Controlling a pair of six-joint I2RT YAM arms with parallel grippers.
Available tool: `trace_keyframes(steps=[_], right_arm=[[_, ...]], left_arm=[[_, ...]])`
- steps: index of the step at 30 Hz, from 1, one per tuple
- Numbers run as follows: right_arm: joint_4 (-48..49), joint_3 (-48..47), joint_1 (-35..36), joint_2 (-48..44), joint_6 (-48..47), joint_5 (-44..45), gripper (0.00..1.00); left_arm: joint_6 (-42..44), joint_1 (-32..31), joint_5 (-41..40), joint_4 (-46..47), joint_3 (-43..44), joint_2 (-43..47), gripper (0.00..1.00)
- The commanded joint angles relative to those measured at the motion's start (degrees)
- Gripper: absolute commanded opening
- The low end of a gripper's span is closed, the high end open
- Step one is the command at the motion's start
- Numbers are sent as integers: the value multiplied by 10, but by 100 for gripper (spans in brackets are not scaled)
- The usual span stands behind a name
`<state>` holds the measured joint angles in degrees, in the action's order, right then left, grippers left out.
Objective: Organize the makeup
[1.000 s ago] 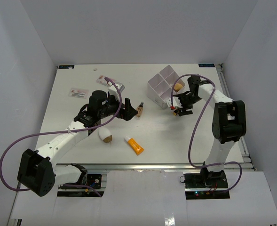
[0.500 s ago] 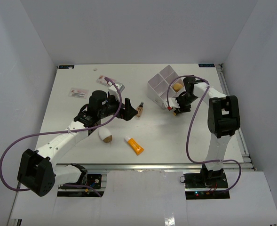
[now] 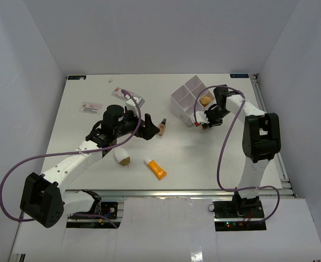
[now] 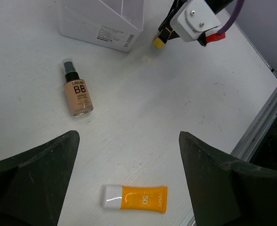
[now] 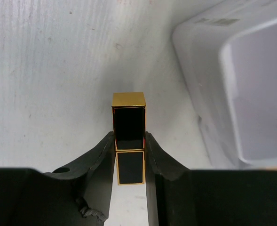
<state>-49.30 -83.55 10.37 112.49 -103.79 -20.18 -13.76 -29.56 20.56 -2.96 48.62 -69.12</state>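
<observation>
Nearest the bases, the orange tube (image 4: 136, 198) and the white-and-tan sponge (image 3: 121, 157) are seen lying on the table (image 3: 204, 158), unmoved since a second ago. Just beyond them the left gripper (image 4: 129, 141) is held over the table with its jaws spread wide, as before, and the beige bottle (image 4: 77, 94) lies ahead of it. Farther right, the right gripper (image 5: 129, 146) has been drawn in closer to the white box (image 3: 183, 103), and its jaws, wider earlier, are now clamped on a black-and-gold lipstick tube (image 5: 129, 123) just beside the box wall. A tan sponge (image 3: 205, 101) sits in one box compartment.
</observation>
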Motion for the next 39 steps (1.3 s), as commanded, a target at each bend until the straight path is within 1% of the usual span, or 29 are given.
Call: trace_keyframes(steps=[1,5,7,11,12,15,17,21,25,31,35,39], right_arm=[[9,-15,-1,-102,12,-5,15],[112,-10,-2,-149,39,15,15],[176,-1,0,-152,44,29,16],[289,21,16,-139,59,69,15],[332,32,22,-133,61,82,15],[392,39,36,-113,61,117,15],[423,28,42,-88,61,134,15],[430,-3,47,-58,69,145,15],[438,-7,52,-41,55,159,16],[439,-4,56,-27,32,163,21],[439,-7,61,-15,22,167,25],[448,-11,63,-8,27,171,49]], left_arm=[[3,-1,8,4,14,9,98],[2,-1,10,4,14,8,98],[3,-1,10,4,14,9,98],[3,-1,9,4,14,7,98],[3,-1,9,4,14,7,98],[3,-1,8,4,14,7,98],[4,-1,7,4,14,7,98],[4,-1,7,4,14,5,98],[4,-1,8,4,15,5,98],[5,-1,8,5,15,2,98],[5,-1,7,4,14,-2,98],[8,-1,2,3,14,-5,98]])
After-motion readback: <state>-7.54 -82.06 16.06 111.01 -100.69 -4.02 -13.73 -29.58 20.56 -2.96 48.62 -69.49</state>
